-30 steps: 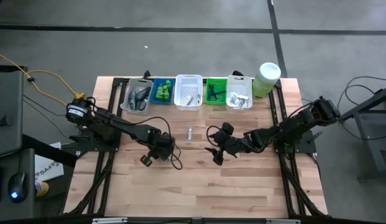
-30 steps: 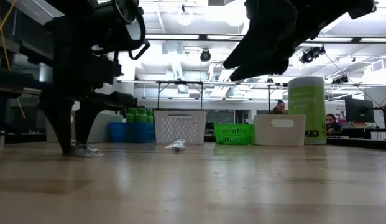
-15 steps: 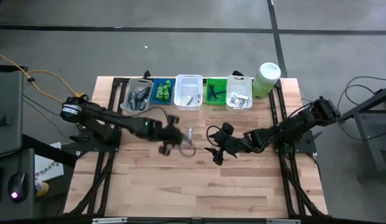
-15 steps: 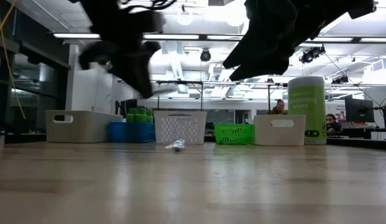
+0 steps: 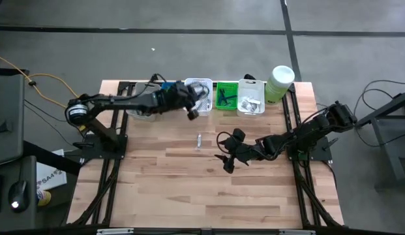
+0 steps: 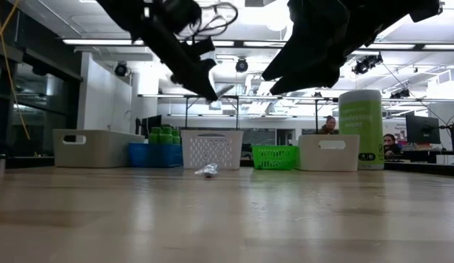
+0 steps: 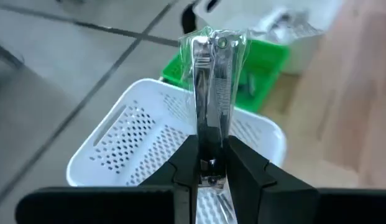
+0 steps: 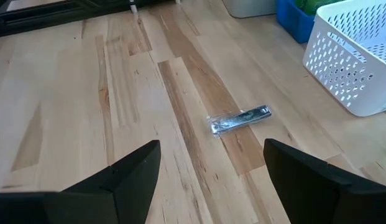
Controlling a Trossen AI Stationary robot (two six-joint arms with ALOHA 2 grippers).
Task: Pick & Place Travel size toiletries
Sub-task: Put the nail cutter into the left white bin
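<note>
— Since the left gripper pinches a wrapped silvery clipper by one end, where does it hang?
— Above the white basket, long axis pointing away; the spare wrapped piece lies nearer the spread right gripper.

A robotics lab inside a large open-plan industrial hall: the low view shows exposed ceiling beams and strip lights across the top of the frame, with people seated at monitors at right. From above, a wooden tabletop on a black metal frame stands on bare grey concrete floor, with loose yellow cabling at upper left.
</note>
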